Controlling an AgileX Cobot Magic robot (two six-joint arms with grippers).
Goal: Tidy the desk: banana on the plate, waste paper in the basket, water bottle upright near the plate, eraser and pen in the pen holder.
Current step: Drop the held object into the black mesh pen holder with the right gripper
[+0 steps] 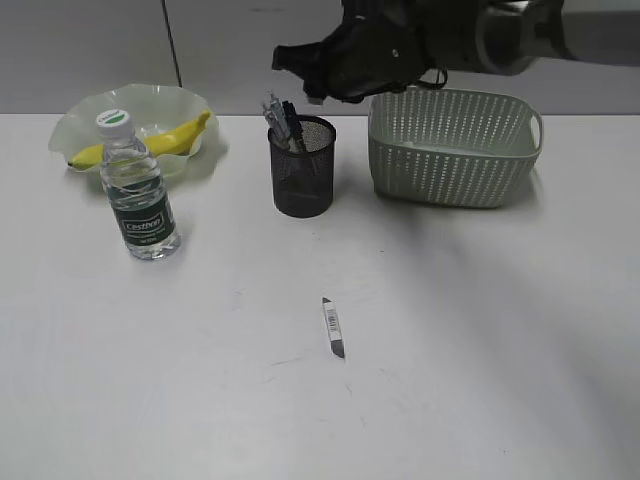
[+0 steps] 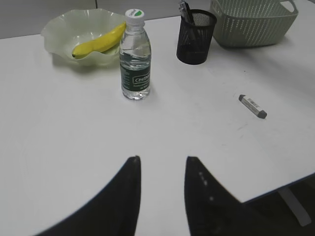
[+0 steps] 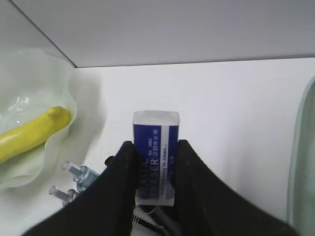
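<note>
In the exterior view, the banana lies in the plate at the back left of the worktop. The bottle stands upright just in front of the plate. The black holder stands in the middle with pens inside, and the basket is to its right. A small grey object, maybe a marker or pen, lies flat on the worktop in front of the holder. The right end effector hangs above the holder; its grip is not clear from here.

In the left wrist view, the left end effector hovers high over bare worktop with its two fingers apart and nothing between them. Bottle, plate, banana, holder, basket and the grey object are all ahead of it.

In the right wrist view, the right end effector is closed on a blue and white eraser, which stands upright between the fingers. Pen tips show below, and the banana in the plate is at the left.
</note>
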